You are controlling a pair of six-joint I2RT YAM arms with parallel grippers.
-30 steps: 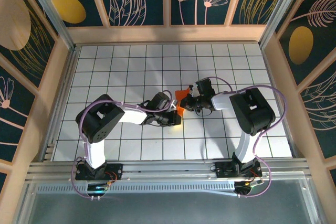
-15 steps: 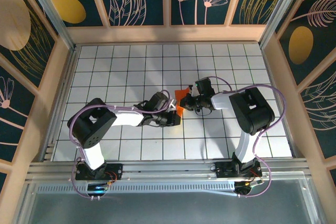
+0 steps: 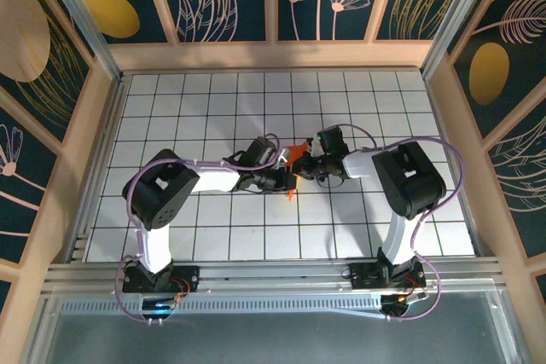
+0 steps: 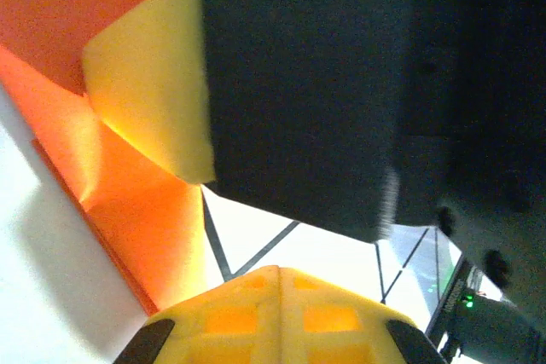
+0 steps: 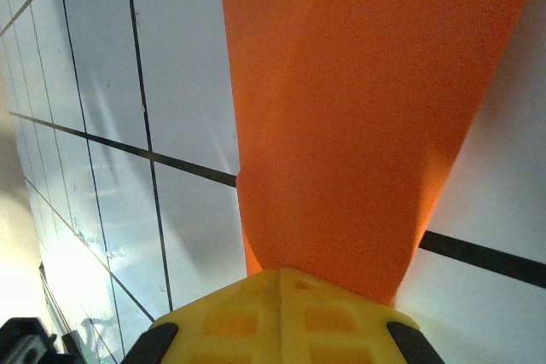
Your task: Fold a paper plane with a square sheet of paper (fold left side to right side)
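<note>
The square sheet of paper (image 3: 295, 154) is a creased orange piece at the table's middle, between the two grippers. My left gripper (image 3: 288, 180) is shut with nothing between its fingers. In the left wrist view its tips (image 4: 279, 272) sit just right of the folded paper (image 4: 145, 219). My right gripper (image 3: 305, 165) is shut too. Its yellow fingertip (image 4: 153, 100) rests on the paper at a crease. In the right wrist view the paper (image 5: 358, 108) stands up, bent, ahead of the closed tips (image 5: 280, 272), its near end hidden under them.
The white gridded table (image 3: 213, 100) is bounded by wooden walls (image 3: 102, 125) on the left, back and right. Both arms reach in toward the middle, elbows out. An aluminium rail (image 3: 273, 274) runs along the near edge by the arm bases.
The left arm has shifted and its gripper has moved a little up and toward the back of the table. The right gripper has stayed on the paper.
</note>
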